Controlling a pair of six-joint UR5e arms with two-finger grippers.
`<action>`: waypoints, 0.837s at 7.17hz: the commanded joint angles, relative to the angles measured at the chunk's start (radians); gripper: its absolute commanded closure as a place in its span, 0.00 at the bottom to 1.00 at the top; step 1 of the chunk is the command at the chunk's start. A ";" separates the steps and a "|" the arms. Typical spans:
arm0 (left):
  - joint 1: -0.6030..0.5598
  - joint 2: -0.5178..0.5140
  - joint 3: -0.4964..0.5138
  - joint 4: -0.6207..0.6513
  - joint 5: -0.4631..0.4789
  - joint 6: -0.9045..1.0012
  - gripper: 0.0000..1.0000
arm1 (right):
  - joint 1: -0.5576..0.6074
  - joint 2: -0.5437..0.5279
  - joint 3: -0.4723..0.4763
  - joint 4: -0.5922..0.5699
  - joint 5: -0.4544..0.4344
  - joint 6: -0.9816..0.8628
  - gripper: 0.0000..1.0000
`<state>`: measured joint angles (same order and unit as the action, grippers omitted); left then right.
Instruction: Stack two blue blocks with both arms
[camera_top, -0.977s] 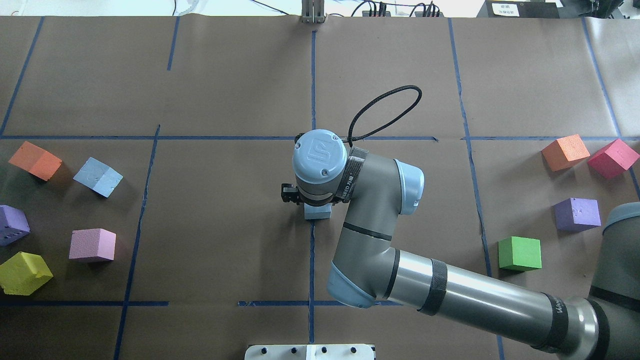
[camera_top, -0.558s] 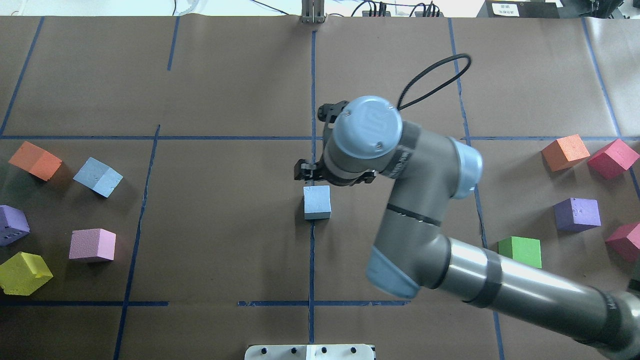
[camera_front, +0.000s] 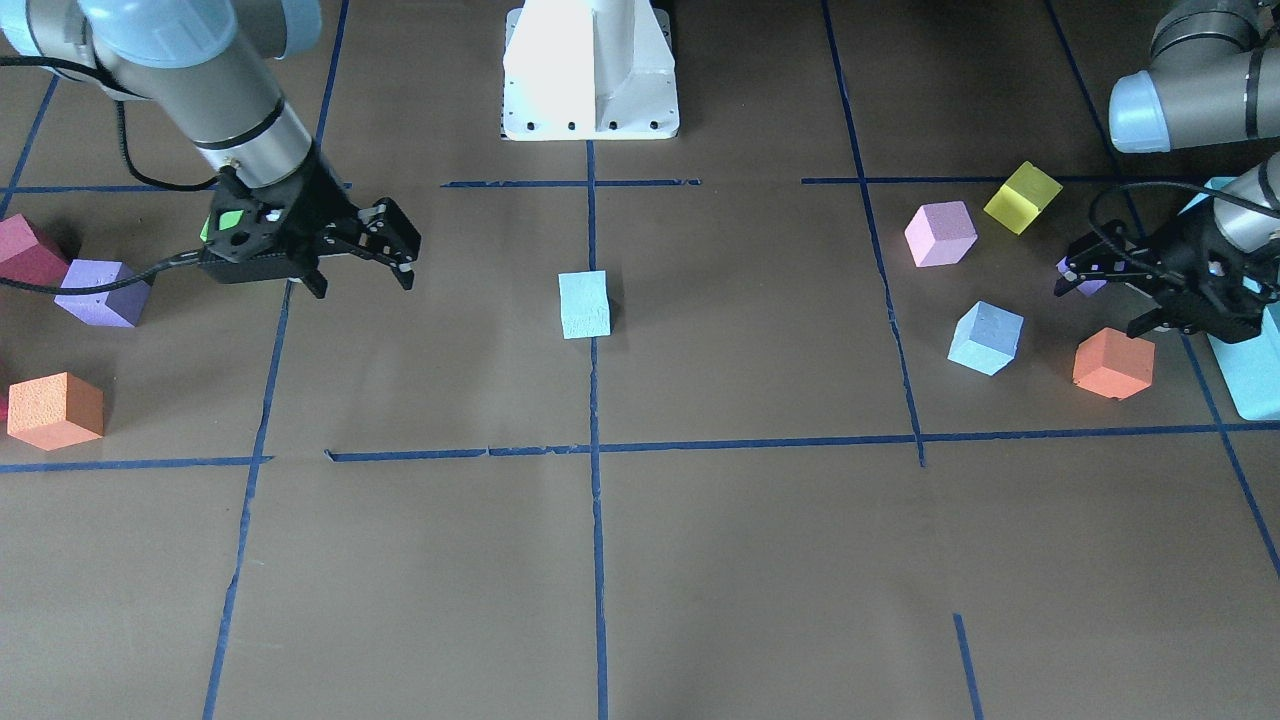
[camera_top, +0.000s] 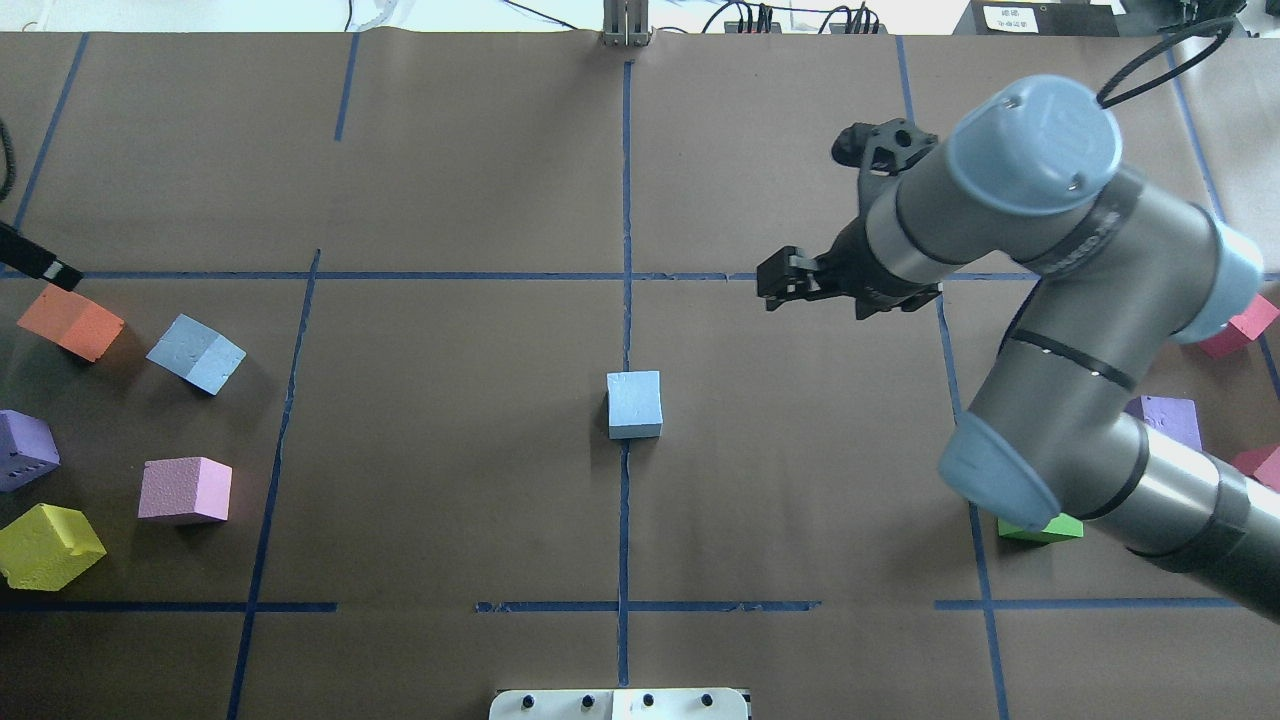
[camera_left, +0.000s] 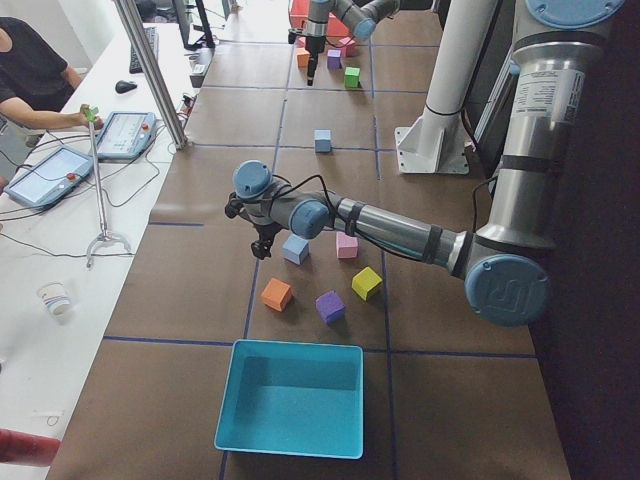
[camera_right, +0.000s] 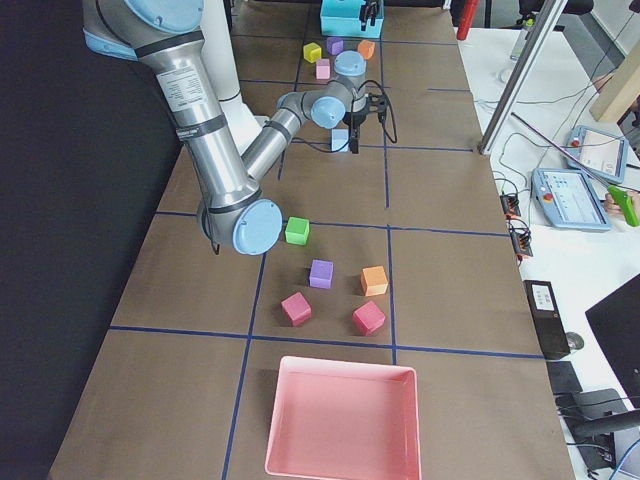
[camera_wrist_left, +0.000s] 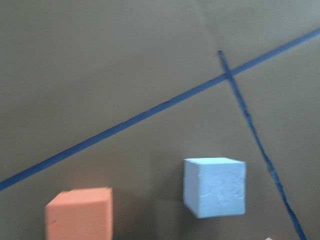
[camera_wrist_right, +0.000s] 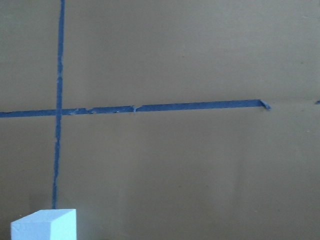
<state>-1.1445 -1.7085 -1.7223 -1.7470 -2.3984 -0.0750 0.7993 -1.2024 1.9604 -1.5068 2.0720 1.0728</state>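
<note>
Status: roughly halfway, no stack yet.

- Blue block #1 (camera_top: 634, 403) sits alone at table centre, on the mid tape line, flat and square to it. Nothing on top. Looks like the base of the stack is placed.
- Right gripper (camera_top: 778, 285) is up off the table, far-right of block #1 and well apart from it. Jaws spread, nothing between them. Right wrist cam catches only a corner of block #1 at its bottom-left edge.
- Blue block #2 (camera_front: 986, 338) is on the left side of the table, resting on the paper, rotated vs the tape grid. Orange cube (camera_front: 1112, 363) is just beside it; the pink, yellow and purple cubes sit nearer the robot.
- Left gripper (camera_front: 1072, 272) hovers above that cluster, close to block #2 but not touching. Jaws look released and empty in the front cam. Left wrist cam shows block #2 and the orange cube below, no fingers in frame.

Left to do, as judged: left arm grabs block #2, carries it to centre, sets it on block #1, lets go.

Risks: the orange cube crowds the grasp, and block #2's yaw needs matching before the drop.
</note>
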 joint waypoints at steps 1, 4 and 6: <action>0.112 -0.011 0.013 -0.003 0.071 -0.101 0.00 | 0.034 -0.069 0.018 0.000 0.013 -0.047 0.00; 0.169 -0.014 0.036 -0.006 0.166 -0.182 0.00 | 0.031 -0.072 0.011 0.002 0.008 -0.053 0.00; 0.207 -0.013 0.055 -0.054 0.166 -0.255 0.00 | 0.026 -0.072 0.002 0.002 0.008 -0.050 0.00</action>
<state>-0.9587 -1.7212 -1.6816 -1.7741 -2.2343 -0.2881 0.8268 -1.2742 1.9679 -1.5049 2.0802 1.0223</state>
